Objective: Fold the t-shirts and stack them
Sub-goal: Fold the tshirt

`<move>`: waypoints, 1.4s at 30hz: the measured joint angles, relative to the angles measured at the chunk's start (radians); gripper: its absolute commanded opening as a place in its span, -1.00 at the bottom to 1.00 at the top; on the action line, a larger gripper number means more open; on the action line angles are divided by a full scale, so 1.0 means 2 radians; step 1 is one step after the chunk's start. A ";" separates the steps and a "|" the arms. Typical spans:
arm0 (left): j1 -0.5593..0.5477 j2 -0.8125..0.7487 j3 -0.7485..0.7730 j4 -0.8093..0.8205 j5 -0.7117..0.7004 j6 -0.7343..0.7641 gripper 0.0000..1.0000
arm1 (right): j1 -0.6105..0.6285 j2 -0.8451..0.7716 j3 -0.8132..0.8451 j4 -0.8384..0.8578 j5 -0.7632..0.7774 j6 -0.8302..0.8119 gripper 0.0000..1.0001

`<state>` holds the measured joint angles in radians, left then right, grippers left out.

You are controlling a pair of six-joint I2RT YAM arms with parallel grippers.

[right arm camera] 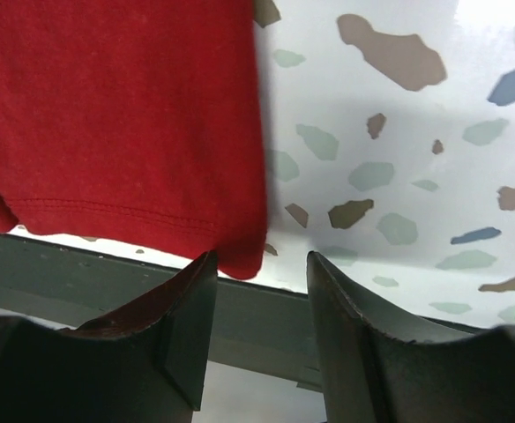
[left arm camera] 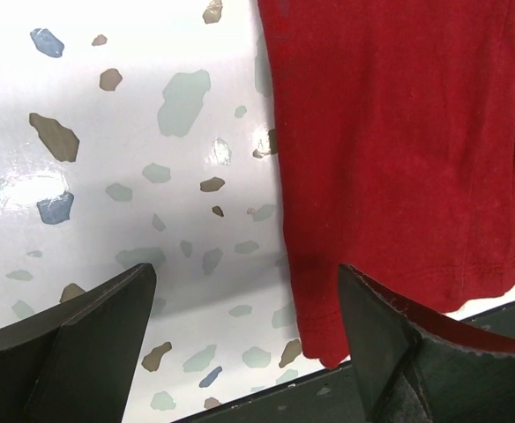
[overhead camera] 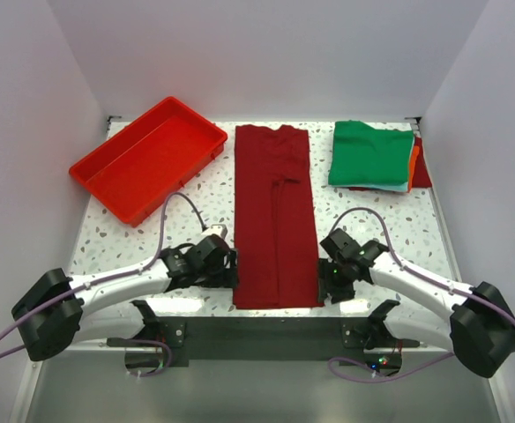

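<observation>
With the left gripper down low at the near edge of the table, I see its jaws spread wide and clamped on nothing. The near left corner of the maroon t-shirt lies flat between the fingers, close to the inner one and well apart from the outer. I cannot tell whether the inner finger touches the cloth.

On the other side, the right gripper sits at the shirt's near right corner. Its jaws stand apart with a narrower gap, and the tip of the corner lies right at the mouth of that gap. No cloth is pinched.

The maroon shirt lies as a long, narrow strip down the middle of the speckled table. Its hem is at the near edge between my two grippers, and its collar end points to the back wall.

Further out, at the far right, a green t-shirt sits folded on top of a small stack. An orange t-shirt and a red t-shirt show only as edges on the stack's right side. At the far left a red tray sits at an angle, its right corner almost touching the maroon shirt.
</observation>
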<state>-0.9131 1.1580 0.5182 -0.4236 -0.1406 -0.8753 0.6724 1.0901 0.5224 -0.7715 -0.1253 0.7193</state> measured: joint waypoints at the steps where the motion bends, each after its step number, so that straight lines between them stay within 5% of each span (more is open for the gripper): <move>1: 0.000 -0.004 -0.004 0.002 0.001 -0.001 0.75 | 0.003 0.002 -0.002 0.005 -0.001 0.002 -0.07; 16: -0.023 -0.016 -0.021 0.021 0.015 -0.004 0.32 | 0.014 0.037 -0.010 0.041 -0.023 0.015 -0.74; 36: -0.076 -0.001 -0.035 0.061 0.057 -0.040 -0.27 | 0.015 0.033 -0.017 0.054 -0.037 0.029 -0.78; 42: -0.085 0.002 -0.037 0.060 0.061 -0.051 -0.63 | 0.015 0.033 -0.017 0.054 -0.038 0.030 -0.87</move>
<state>-1.0832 1.1629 0.4446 -0.3027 -0.0177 -0.9775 0.7025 1.1564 0.4877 -0.6636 -0.2012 0.7788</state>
